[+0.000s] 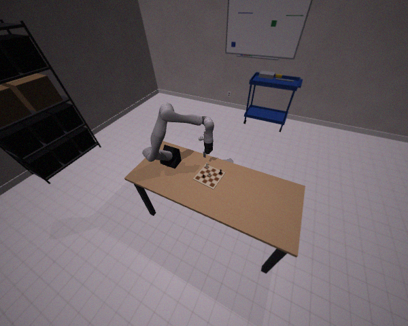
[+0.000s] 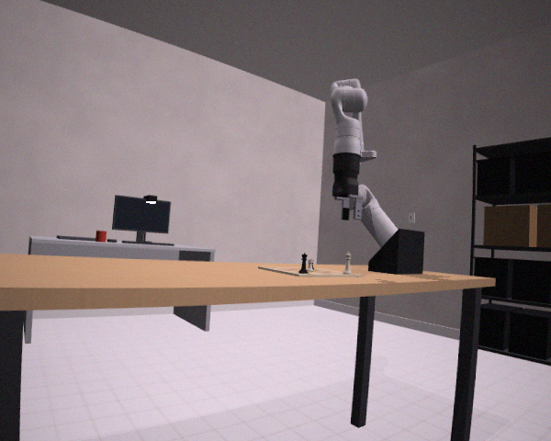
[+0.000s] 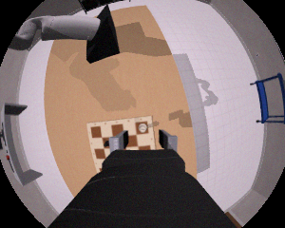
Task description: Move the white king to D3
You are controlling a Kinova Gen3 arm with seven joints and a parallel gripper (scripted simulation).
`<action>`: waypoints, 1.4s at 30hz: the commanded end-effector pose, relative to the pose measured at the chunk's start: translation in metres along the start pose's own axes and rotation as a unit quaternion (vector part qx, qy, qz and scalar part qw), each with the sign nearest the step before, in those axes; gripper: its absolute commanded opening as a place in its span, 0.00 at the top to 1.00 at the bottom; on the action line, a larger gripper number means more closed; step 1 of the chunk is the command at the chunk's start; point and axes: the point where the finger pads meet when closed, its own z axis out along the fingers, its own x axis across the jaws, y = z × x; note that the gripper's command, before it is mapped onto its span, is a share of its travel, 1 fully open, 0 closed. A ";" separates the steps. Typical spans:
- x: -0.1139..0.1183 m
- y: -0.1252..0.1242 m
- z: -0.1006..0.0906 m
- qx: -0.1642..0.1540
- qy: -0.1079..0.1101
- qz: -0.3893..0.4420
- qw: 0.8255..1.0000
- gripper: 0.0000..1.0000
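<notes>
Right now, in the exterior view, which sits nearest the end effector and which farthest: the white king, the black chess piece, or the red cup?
From the end effector:
1. White king, on the board almost straight below.
2. Black chess piece, farther left on the board.
3. Red cup, on the far desk, left.
</notes>
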 end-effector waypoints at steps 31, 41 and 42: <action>0.000 -0.014 0.026 0.006 -0.018 0.476 0.879 0.00; -0.003 -0.007 0.030 0.001 -0.013 0.631 0.776 0.00; -0.003 -0.006 0.030 0.000 -0.011 0.643 0.766 0.00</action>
